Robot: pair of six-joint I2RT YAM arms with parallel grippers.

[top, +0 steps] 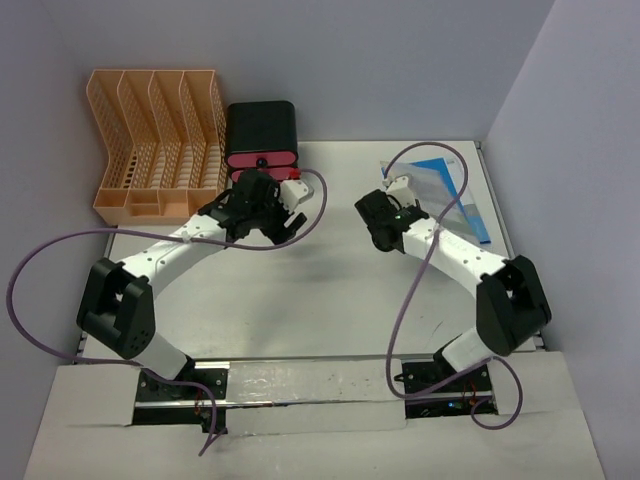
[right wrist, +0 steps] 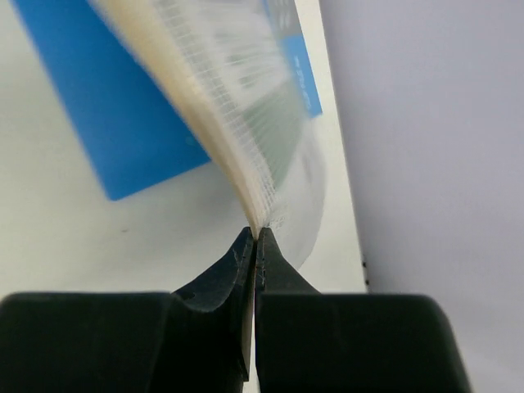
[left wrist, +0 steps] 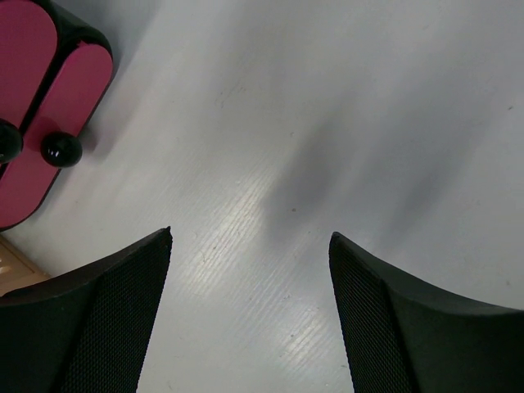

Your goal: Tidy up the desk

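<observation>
White desk, left gripper spread wide above it, right gripper pinching what seems a mesh pouch, print unreadable.

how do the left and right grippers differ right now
The left gripper has its fingers spread wide; the right gripper has them pinched together. The left holds nothing, over bare desk by the pink drawers; the right clamps the edge of a translucent mesh pouch. Both have black fingers.

White-shelled left arm and right arm — black joints, a black mesh-textured left gripper, looping purple cables.
</observation>
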